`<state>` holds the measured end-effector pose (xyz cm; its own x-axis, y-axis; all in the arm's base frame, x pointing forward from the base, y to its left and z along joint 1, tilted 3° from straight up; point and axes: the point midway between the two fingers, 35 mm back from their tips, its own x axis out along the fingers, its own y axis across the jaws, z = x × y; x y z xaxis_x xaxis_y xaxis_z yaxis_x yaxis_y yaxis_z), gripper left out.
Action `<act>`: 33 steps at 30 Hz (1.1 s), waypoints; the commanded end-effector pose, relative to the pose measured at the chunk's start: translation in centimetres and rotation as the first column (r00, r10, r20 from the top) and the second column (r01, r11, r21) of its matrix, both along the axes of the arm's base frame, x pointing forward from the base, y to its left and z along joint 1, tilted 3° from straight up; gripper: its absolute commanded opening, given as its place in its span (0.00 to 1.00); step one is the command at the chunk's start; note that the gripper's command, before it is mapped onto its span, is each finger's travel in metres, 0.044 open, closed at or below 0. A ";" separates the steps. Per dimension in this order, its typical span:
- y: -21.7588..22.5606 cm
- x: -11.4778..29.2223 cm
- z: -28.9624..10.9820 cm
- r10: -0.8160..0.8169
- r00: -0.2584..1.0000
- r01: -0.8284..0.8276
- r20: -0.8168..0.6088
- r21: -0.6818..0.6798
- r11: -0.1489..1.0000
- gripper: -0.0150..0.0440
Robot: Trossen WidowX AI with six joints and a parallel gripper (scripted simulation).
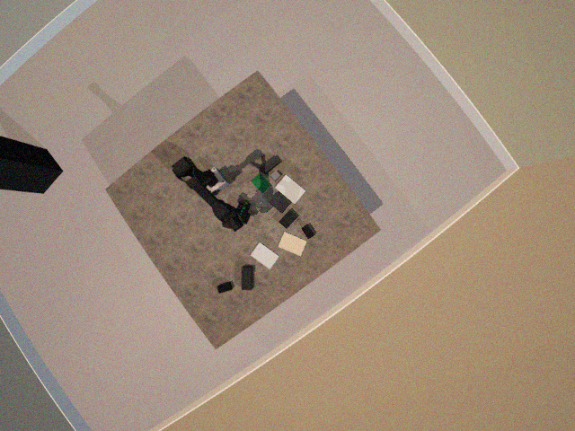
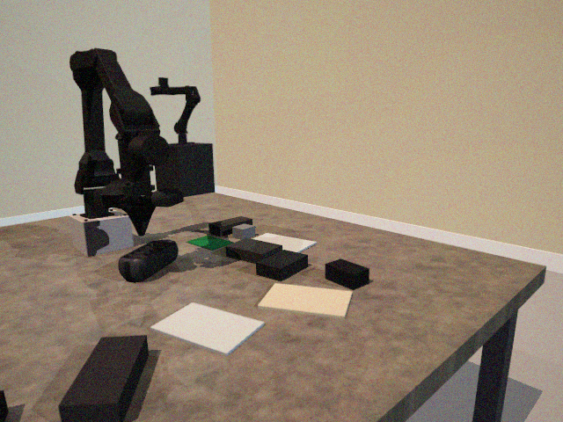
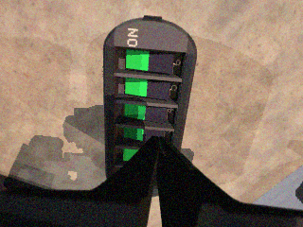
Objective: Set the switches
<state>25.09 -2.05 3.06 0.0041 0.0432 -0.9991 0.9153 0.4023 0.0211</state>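
The dark grey controller unit (image 2: 148, 261) (image 3: 166, 43) sits on its base on the bench, switches up, its label hidden. In the wrist view "ON" is printed at its far end, beside the green ends of the switches. Switches 6 (image 3: 137, 61) and 5 (image 3: 136, 87) show brighter green than switch 4 (image 3: 134, 112) and the one below it. A fifth green end shows partly and the last switch is hidden by the fingers. Which ends are down is hard to tell. My gripper (image 2: 142, 233) (image 3: 157, 143) is shut and empty, its tips a little above the unit.
A green sheet (image 1: 261, 183) (image 2: 209, 242), dark blocks (image 1: 288, 217) (image 2: 281, 265), a small grey block (image 2: 244, 230) and a white plate (image 1: 290, 189) lie beyond the unit. Cream (image 1: 292, 243) (image 2: 306, 300) and white (image 1: 264, 256) (image 2: 208, 327) plates and a long dark block (image 1: 248, 277) (image 2: 106, 374) lie elsewhere on the bench.
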 end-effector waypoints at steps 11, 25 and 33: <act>-0.1 0.0 -2.0 0.008 1.000 -0.008 0.001 -0.005 1.000 0.25; 0.0 0.0 -3.9 0.008 1.000 -0.008 0.001 -0.005 1.000 0.25; 0.0 0.0 -4.3 0.008 1.000 -0.008 0.001 -0.005 1.000 0.25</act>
<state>25.26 -2.04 -0.88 0.0162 0.0416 -0.9990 0.9133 0.4061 0.0318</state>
